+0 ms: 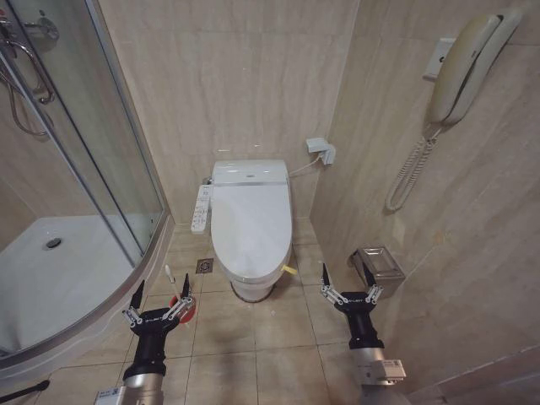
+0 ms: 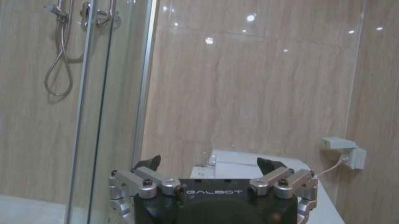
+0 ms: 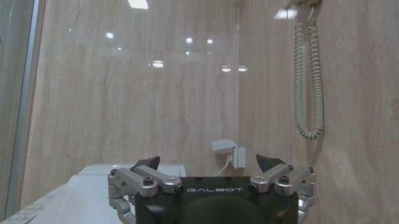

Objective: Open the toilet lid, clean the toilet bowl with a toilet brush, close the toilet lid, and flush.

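The toilet lid (image 1: 251, 221) lies shut over the white toilet bowl (image 1: 253, 288) against the back wall, with a yellow strap (image 1: 289, 270) at its front right rim. The toilet brush (image 1: 170, 277) stands in a red holder cup (image 1: 189, 309) on the floor left of the bowl. My left gripper (image 1: 162, 285) is open, low and just in front of the brush, holding nothing. On the other side my right gripper (image 1: 347, 275) is open and empty, to the right of the bowl. The left wrist view shows the open left gripper (image 2: 209, 163) facing the toilet (image 2: 249, 161); the right wrist view shows the open right gripper (image 3: 207, 162).
A curved glass shower enclosure (image 1: 101, 169) with a white tray (image 1: 59, 270) fills the left. A wall phone (image 1: 460, 72) and a metal paper holder (image 1: 380, 266) are on the right wall. A control panel (image 1: 201, 209) sits beside the toilet, a floor drain (image 1: 205, 266) below it.
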{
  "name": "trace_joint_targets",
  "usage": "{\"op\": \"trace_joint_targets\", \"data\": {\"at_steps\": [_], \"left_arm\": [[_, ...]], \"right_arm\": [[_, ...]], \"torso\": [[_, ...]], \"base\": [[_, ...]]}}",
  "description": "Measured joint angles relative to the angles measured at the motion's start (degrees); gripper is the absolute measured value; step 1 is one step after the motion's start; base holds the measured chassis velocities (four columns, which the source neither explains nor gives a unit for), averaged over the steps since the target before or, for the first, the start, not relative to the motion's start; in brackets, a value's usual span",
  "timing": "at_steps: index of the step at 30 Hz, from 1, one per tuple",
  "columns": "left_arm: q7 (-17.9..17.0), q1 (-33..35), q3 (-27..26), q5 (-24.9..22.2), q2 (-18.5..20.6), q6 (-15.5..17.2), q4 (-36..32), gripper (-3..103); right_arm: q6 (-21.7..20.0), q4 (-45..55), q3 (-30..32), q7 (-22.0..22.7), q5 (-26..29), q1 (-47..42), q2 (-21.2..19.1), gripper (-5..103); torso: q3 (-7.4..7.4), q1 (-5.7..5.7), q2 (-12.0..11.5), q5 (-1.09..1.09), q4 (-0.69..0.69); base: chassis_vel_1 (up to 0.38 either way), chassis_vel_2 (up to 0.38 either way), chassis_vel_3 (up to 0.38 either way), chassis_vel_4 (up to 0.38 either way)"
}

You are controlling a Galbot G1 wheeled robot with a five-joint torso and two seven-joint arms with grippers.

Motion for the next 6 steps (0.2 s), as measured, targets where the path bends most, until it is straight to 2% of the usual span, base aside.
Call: {"op": "trace_joint_targets", "data": {"at_steps": [6], "left_arm": [[0.0, 0.0, 0.0, 0.0, 0.0, 0.0, 0.0, 100]], "right_arm": [[0.0, 0.0, 0.0, 0.0, 0.0, 0.0, 0.0, 100]], "torso": [[0.0, 0.0, 0.0, 0.0, 0.0]], "base": [[0.0, 0.0, 0.0, 0.0]]}}
